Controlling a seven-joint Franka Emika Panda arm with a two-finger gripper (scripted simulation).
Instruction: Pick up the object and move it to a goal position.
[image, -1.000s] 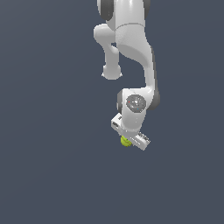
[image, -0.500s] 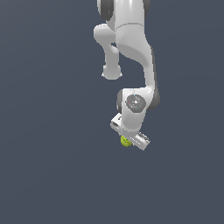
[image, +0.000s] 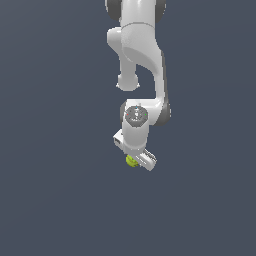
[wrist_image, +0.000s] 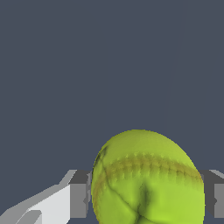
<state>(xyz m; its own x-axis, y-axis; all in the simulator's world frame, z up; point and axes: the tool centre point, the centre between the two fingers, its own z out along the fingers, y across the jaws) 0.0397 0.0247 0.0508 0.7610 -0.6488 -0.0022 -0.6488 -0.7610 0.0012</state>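
Yellow-green ball (wrist_image: 146, 179) with darker seams, white end effector (image: 136, 159)

Nothing readable anywhere here, no text, labels, brands or numbers on the arm (image: 137, 45) or on the ball (wrist_image: 146, 179), which only has faint seam marks.

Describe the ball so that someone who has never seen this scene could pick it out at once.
Start at the white robot arm reaching down the middle of the exterior view and follow it to its tool at the lower end. The ball sits between the tool's grey fingers. It is the only yellow-green thing against the plain dark grey background, with faint darker seam marks.
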